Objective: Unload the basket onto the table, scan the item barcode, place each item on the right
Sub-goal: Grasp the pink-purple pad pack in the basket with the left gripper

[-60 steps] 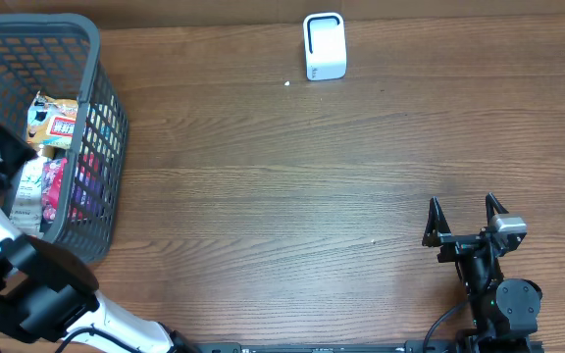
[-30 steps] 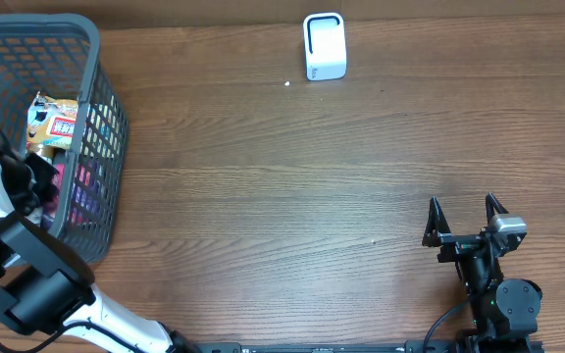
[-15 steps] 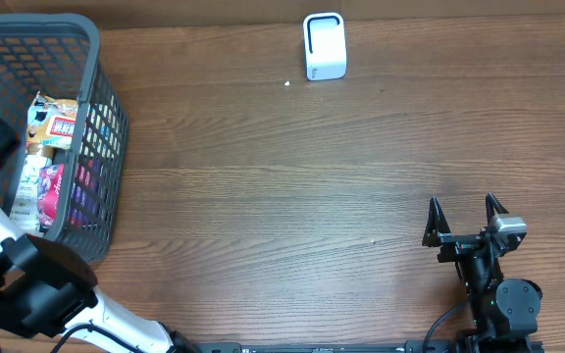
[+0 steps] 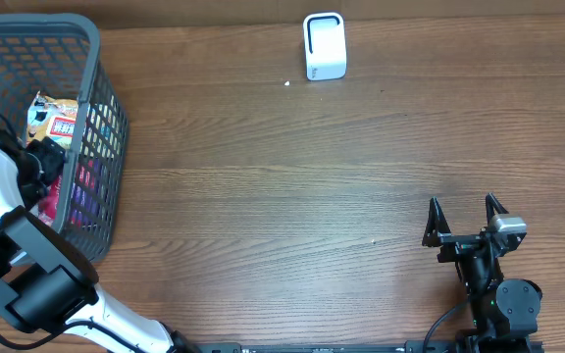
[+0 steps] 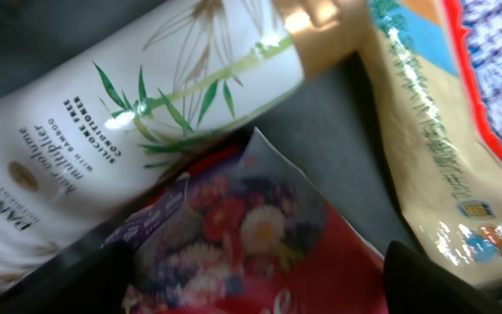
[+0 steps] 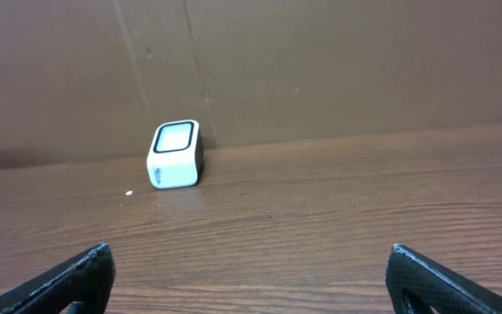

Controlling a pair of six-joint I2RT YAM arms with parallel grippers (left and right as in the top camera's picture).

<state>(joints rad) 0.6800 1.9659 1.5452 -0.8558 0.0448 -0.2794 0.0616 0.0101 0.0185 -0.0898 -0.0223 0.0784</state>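
While the left pincer gapes over a red flowery packet in the grey mesh basket, right pincer's released too.

Left pincer, right pincer: jaws wide apart.

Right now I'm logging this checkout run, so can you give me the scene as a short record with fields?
left gripper: open, down inside the basket, over a red floral packet
beside the packet: white shampoo bottle, tan bag
right gripper: open, empty, at the near right of the table
scanner: white, at the far edge
scan: not yet done
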